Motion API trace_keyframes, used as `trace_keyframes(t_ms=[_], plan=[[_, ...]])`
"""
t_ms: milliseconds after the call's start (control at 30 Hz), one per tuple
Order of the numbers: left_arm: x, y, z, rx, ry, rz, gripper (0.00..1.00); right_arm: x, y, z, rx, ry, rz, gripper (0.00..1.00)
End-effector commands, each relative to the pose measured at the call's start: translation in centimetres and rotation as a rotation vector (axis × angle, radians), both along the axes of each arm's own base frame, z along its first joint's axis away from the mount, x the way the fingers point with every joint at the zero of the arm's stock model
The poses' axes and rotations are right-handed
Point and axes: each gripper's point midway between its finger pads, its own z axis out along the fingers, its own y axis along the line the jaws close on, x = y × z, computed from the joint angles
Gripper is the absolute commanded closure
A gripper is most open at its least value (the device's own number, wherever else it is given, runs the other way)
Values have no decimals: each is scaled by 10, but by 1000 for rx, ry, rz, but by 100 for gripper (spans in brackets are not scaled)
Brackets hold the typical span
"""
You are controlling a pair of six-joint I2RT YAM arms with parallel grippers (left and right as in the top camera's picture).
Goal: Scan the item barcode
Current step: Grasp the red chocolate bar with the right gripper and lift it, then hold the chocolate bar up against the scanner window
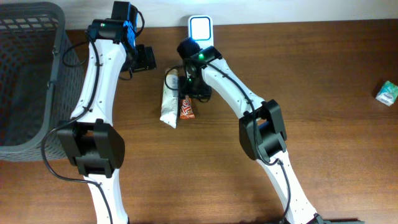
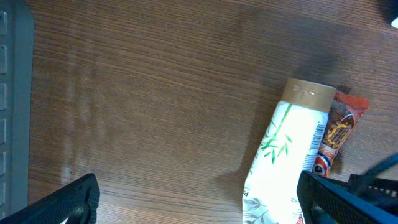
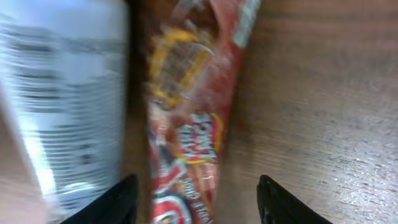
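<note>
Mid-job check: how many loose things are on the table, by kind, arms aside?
Wrapped packets: 2, the white packet and the red packet
Scanner: 1
Basket: 1
Small teal box: 1
Total: 5

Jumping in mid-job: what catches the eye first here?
The right gripper, jaws apart, straddles a red foil snack bar in the middle of the brown wooden table, beside a white bamboo-print pouch. Behind them glows a white scanner with a lit screen at the far edge; a dark grey mesh basket fills the left.
</note>
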Motion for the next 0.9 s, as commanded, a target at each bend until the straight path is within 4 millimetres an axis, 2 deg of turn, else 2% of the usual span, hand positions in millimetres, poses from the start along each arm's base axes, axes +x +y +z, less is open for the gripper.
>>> trace_keyframes(t_ms=[0, 67, 133, 333, 433, 500, 533, 600, 667, 733, 800, 867], plan=[[-1, 3, 7, -1, -14, 5, 1, -4, -2, -17, -22, 15, 1, 42], [-1, 3, 7, -1, -14, 4, 1, -3, 0, -17, -18, 7, 5, 44], [-1, 3, 7, -1, -14, 5, 1, -3, 4, -17, -30, -20, 44, 53], [-1, 3, 7, -1, -14, 4, 1, 10, -20, -26, -259, -149, 35, 57], [-1, 3, 7, -1, -14, 5, 1, 10, -26, -36, -297, -164, 85, 59], [-1, 3, 7, -1, -14, 4, 1, 10, -27, -38, -299, -162, 91, 90], [-1, 3, 7, -1, -14, 4, 1, 11, -27, -34, -286, -158, 88, 96], [-1, 3, 7, -1, -14, 4, 1, 13, -30, -16, -229, -128, 69, 96], [-1, 3, 7, -1, -14, 5, 1, 14, -35, 27, -18, -19, 25, 96], [-1, 3, 7, -1, -14, 4, 1, 8, -37, 58, 177, 90, -8, 96], [-1, 3, 7, -1, -14, 4, 1, 1, -37, 109, 525, 250, -54, 96], [-1, 3, 7, -1, -14, 4, 1, 1, -52, 154, 823, 392, -122, 96]])
